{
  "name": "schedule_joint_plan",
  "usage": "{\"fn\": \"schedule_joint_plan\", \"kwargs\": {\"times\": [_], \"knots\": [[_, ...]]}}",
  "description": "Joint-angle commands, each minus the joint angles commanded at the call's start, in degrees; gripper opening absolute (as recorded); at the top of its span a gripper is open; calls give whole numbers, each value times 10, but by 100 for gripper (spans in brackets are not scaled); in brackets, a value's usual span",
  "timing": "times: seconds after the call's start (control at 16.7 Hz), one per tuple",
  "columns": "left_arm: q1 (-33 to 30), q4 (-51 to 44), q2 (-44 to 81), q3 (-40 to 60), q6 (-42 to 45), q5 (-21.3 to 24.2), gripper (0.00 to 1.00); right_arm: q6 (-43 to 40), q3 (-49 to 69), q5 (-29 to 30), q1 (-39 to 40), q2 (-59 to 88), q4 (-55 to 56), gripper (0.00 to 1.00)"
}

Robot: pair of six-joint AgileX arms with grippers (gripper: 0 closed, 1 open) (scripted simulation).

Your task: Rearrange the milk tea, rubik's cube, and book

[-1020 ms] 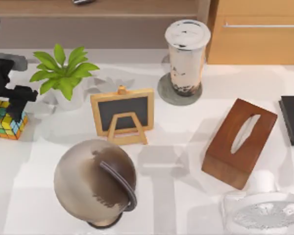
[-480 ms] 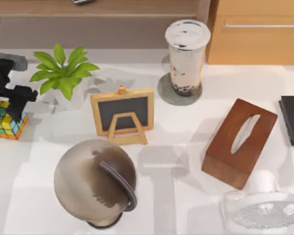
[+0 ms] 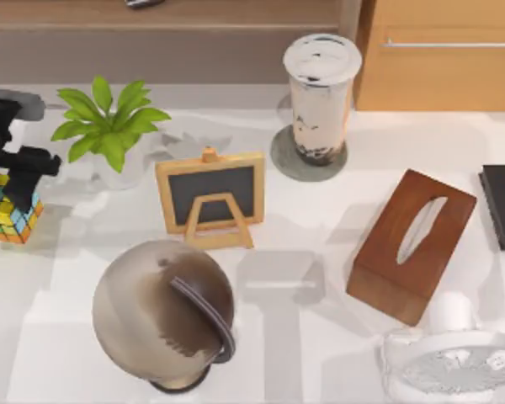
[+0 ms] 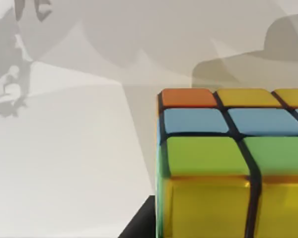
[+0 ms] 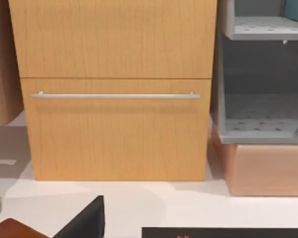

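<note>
White and glossy, the surface carries a scatter of things under soft shadows. At its far left edge sits the cube, its faces a 3x3 grid of yellow, green, blue and orange squares divided by black lines. The left end effector is right on top of it, black fingers down over the cube's upper side and pinching it. From the left wrist view the cube looms close: an orange and yellow row, then blue, then green, with a yellow face below.

The milk tea stands upright at the back centre on a grey coaster: a tall clear cup with a flat white lid, creamy beige drink and dark pearls at the bottom.

A plant stands just right of the cube, with a small chalkboard between it and the milk tea. A globe sits near the front, a wooden tissue box to the right, and a black book at the right edge. A wooden cabinet stands behind.

Whether the right end effector is spread or closed I cannot tell; a dark part of it edges into the right wrist view.
</note>
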Motion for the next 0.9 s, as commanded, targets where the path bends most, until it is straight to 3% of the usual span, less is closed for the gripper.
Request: {"fn": "schedule_joint_plan", "kwargs": {"times": [0.3, 0.9], "knots": [[2, -21, -37, 29, -10, 4, 0, 0, 0, 0, 0, 0, 0, 100], [8, -29, 32, 66, -2, 1, 0, 0, 0, 0, 0, 0, 0, 100]]}}
